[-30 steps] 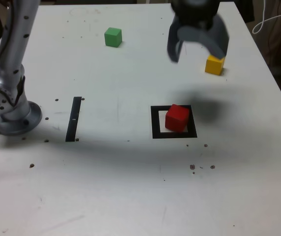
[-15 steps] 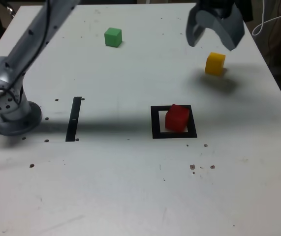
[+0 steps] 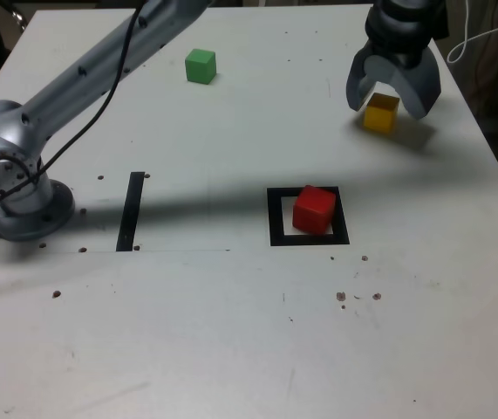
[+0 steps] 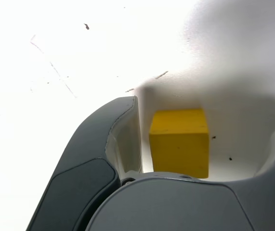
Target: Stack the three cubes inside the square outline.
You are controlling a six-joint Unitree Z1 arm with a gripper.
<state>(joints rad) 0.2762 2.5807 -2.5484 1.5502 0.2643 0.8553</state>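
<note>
Looking at jaws released, spread wide on dark-grey curved-finger gripper [image 3: 387, 112], w/ silver metal arm [image 3: 100, 96] reaching across far half of white tabletop [image 3: 205, 349] from left side, ext. view. Showing btwn fingers in both views: solid yellow cube [image 3: 380, 113], nr far right corner of tabletop, ext. view. In wrist view, leaving narrow gap to one finger, wider room to the other. Sitting well apart, nr far edge, left of centre in ext. view: solid green cube [image 3: 201, 66], w/ open surface around. Right of tabletop's centre, ext. view, w/ wide open room toward near edge: thick black square outline, white centre [image 3: 276, 231]. Inside that, turned askew, w/ top overlapping far border as seen: solid red cube [image 3: 314, 210]. Lying btwn arm base and outline: straight black strip [image 3: 130, 212], w/ bare tabletop either side.
</note>
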